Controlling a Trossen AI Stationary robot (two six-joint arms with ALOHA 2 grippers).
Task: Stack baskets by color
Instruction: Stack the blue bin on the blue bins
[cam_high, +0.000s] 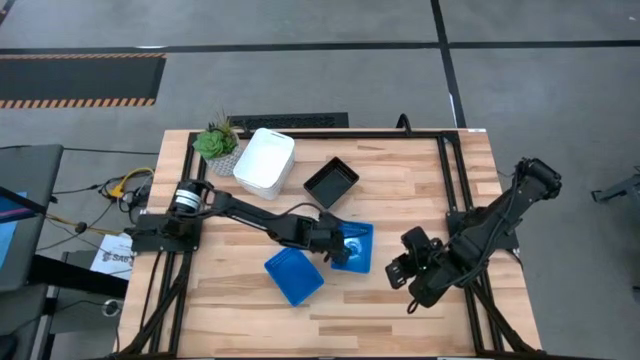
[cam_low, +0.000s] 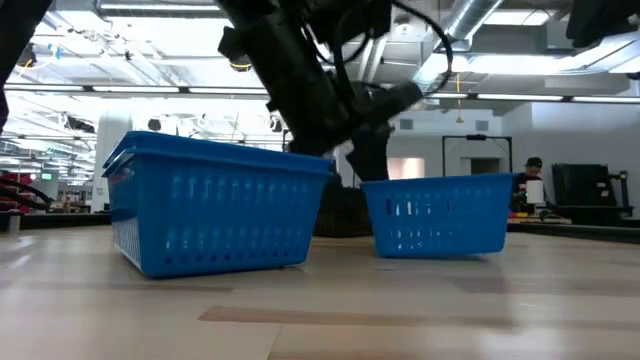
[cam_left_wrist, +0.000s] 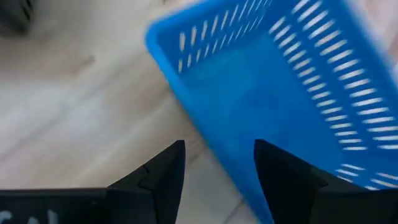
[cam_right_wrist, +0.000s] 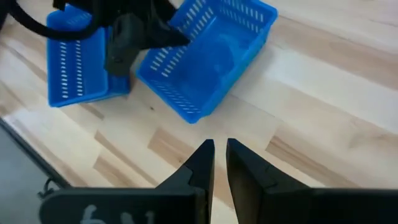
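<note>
Two blue baskets stand on their bottoms on the wooden table: one near the middle and one nearer the front. My left gripper is open, low over the middle basket's left end. One finger is outside its wall and the other is over its inside; I cannot tell whether they touch it. My right gripper hangs above bare wood to the right of the baskets, its fingers a narrow gap apart with nothing between them.
At the back stand a white basket, a black bin and a small green potted plant. Black frame rails run along the table's left and right sides. Bare wood lies along the near edge.
</note>
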